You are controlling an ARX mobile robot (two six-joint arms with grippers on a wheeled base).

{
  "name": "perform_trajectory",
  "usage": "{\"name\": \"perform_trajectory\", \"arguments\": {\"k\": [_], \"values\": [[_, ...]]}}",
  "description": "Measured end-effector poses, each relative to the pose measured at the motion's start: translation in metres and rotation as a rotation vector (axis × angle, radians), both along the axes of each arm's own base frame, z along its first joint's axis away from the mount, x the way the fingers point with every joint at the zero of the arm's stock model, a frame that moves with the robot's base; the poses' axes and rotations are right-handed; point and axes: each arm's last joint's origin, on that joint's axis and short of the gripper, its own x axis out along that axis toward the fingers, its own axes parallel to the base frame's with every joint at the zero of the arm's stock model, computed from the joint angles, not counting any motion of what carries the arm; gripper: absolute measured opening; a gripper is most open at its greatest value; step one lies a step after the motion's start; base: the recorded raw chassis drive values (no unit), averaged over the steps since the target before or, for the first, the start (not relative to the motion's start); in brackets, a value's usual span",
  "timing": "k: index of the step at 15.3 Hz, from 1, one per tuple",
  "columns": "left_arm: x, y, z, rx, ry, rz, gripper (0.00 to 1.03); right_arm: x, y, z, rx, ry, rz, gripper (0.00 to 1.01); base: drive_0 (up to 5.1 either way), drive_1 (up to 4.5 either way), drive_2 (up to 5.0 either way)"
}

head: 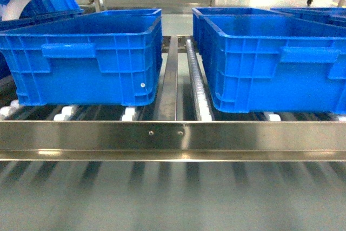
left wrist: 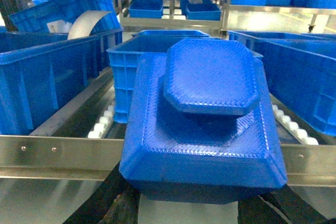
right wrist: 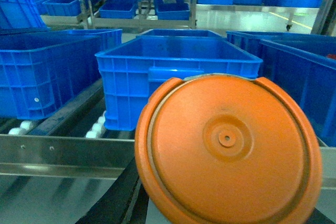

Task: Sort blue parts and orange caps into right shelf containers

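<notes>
A blue part is clamped in the left gripper and an orange cap in the right – both held near the shelf, short of the crates, presumably for dropping in.

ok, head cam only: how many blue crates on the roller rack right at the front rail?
2. One crate sits left of the centre rail, the other crate right of it, cut by the frame edge. More crates sit behind, partly hidden.
</notes>
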Motion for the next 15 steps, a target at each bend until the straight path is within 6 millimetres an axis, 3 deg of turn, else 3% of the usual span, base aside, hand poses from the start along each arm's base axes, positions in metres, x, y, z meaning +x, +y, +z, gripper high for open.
{"name": "perform_trajectory", "arguments": {"k": [10,15], "values": [[0.0000,0.0001,-0.0006,0.000,0.006,0.002,0.42,0.0000,0.0000,-0.0003,0.000,0.003,0.000,0.43,1.6,5.76,-2.6],[0.0000,0.0001,0.0000,0.000,0.000,0.002,0.42,0.0000,0.0000,0.0001,0.000,-0.001,0.000,0.43,0.0,0.00,0.0]]}}
